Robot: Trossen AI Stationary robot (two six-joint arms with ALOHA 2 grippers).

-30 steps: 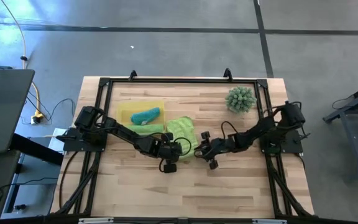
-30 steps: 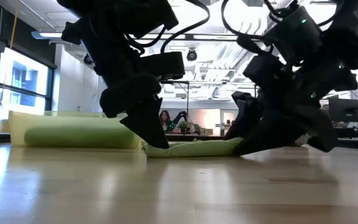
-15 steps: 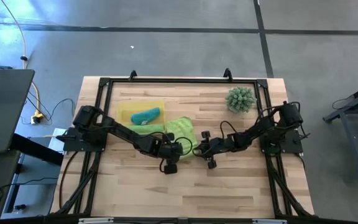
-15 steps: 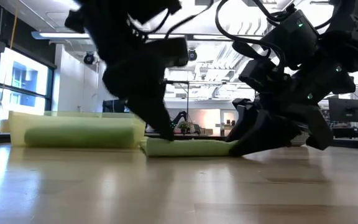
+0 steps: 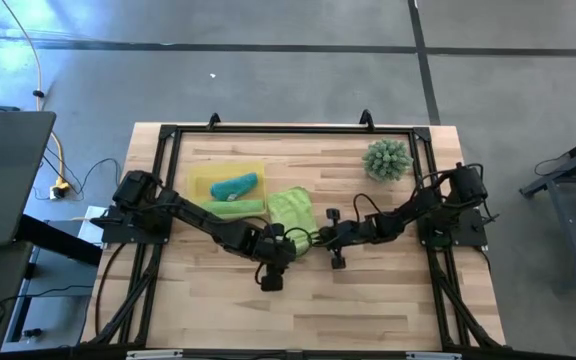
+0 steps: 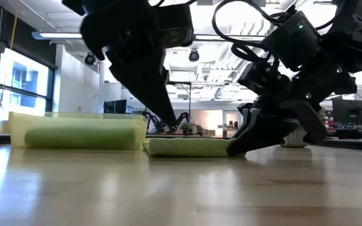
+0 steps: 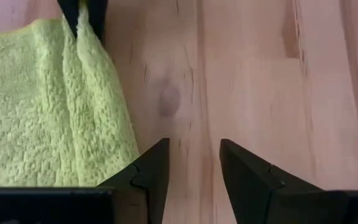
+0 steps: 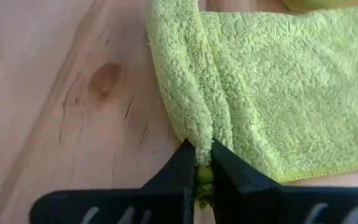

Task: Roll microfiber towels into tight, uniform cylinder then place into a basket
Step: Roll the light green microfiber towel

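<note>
A lime green microfiber towel lies spread on the wood, its near edge turned up into a narrow fold. My right gripper is shut on one end of that fold. My left gripper hangs open above bare wood beside the fold's other end and touches nothing. The yellow basket at the far left holds a teal towel. A rolled green towel lies along the basket's near wall. My right gripper pinches the end of the towel's folded edge between its two fingers, several layers thick. The fingers come slanting down from the table's right, along the fold. The towel stays flat on the table, and only the fold stands up a little.
A spiky green ball-shaped plant stands at the far right. A black frame runs round the table's edges. Bare wood stretches toward the near edge.
My right gripper has rolled about its own line and shut on the end of the towel's fold. My left gripper has lifted off the towel's other end and drawn back toward the near edge, still open. The towel has settled flatter.
</note>
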